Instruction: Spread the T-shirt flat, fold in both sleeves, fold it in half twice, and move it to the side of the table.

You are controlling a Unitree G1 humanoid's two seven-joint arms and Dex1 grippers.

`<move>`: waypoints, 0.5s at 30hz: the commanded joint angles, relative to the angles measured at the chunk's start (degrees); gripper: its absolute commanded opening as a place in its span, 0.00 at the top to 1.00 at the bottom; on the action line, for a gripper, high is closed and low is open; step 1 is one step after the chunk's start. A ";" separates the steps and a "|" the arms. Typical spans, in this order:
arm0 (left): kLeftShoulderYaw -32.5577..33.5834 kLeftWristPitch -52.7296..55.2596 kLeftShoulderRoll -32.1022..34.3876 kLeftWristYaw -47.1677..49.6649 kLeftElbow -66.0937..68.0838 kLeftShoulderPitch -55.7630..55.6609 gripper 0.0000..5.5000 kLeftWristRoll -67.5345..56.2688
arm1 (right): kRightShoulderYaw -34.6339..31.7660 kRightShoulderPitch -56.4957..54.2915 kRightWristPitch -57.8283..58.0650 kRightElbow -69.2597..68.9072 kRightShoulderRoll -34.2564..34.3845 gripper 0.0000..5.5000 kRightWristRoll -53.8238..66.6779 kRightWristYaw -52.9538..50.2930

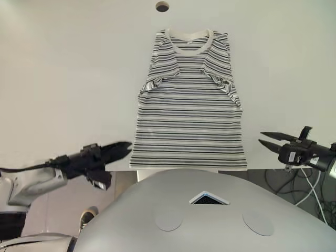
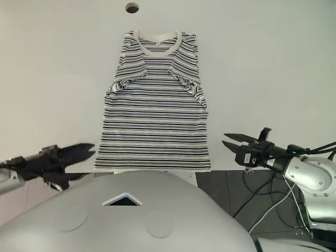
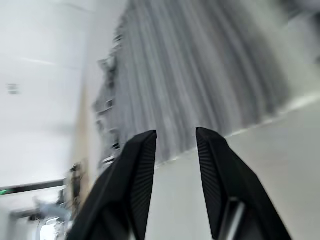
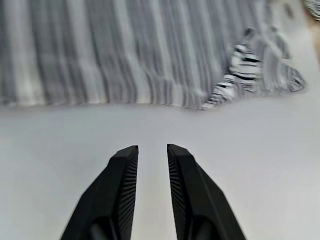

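**Q:** Where does the T-shirt lie?

**A:** The striped T-shirt (image 1: 189, 113) lies flat at the middle of the white table (image 1: 63, 79). Its collar is at the far side and its hem runs along the near edge. Both sleeves are turned in over the chest.

**Q:** And the tools?

**A:** The left gripper (image 1: 127, 148) hangs near the hem's left corner, the right gripper (image 1: 262, 137) near its right corner. Each has its fingers parted, holds nothing, and is clear of the cloth.
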 commanded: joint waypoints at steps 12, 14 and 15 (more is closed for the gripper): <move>-5.83 0.47 1.51 -1.89 -5.95 -4.81 0.73 5.07 | 2.26 7.42 0.92 -11.11 -2.31 0.61 -6.13 4.08; -6.23 1.88 1.67 -2.11 -6.83 -5.50 0.73 4.15 | 3.27 7.04 1.49 -12.22 -2.42 0.61 -6.00 4.64; -6.36 2.45 1.72 -2.25 -7.15 -5.58 0.73 3.86 | 3.73 6.69 1.73 -12.37 -2.59 0.61 -6.05 4.84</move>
